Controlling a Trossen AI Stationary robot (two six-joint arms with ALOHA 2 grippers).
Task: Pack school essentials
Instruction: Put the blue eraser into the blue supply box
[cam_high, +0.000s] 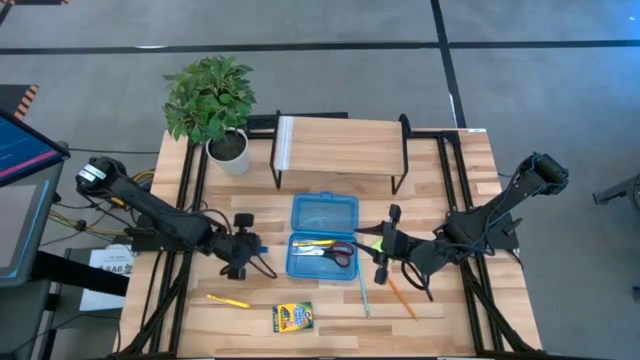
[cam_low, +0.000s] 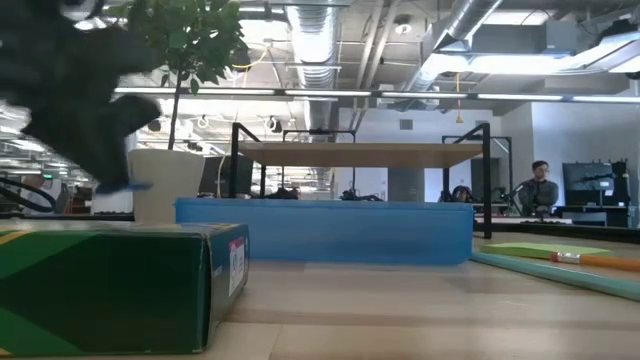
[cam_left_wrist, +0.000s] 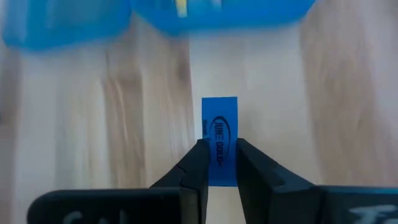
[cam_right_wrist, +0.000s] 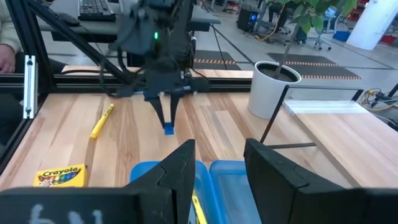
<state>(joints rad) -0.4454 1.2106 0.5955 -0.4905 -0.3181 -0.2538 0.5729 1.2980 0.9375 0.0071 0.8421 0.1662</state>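
Note:
My left gripper (cam_high: 253, 246) hangs left of the open blue case (cam_high: 323, 215), shut on a tiny blue eraser (cam_left_wrist: 219, 121). My right gripper (cam_high: 384, 245) is open at the case's right side, fingers pointing toward the case and touching nothing. A lime-green sticky-note pad (cam_high: 376, 243) lies on the table by it. Red-handled scissors (cam_high: 337, 251) and a yellow pencil (cam_high: 312, 242) lie in the case's tray. The teal pencil (cam_high: 363, 293), orange pencil (cam_high: 401, 298), a second yellow pencil (cam_high: 228, 300) and the crayon box (cam_high: 292, 317) lie flat near the table's near edge. My left gripper pinches the eraser between its two fingers (cam_left_wrist: 198, 163), holding its long side faces with about half of it (cam_left_wrist: 219, 112) sticking out past the tips. The fingers come from above, pointing down. The eraser (cam_right_wrist: 168, 129) hangs below them, lifted clear of the table.
A potted plant (cam_high: 212, 100) stands at the far left corner. A wooden riser shelf on black legs (cam_high: 340, 150) stands behind the case. Bare wood lies between my left gripper and the case. People sit in the room beyond the table.

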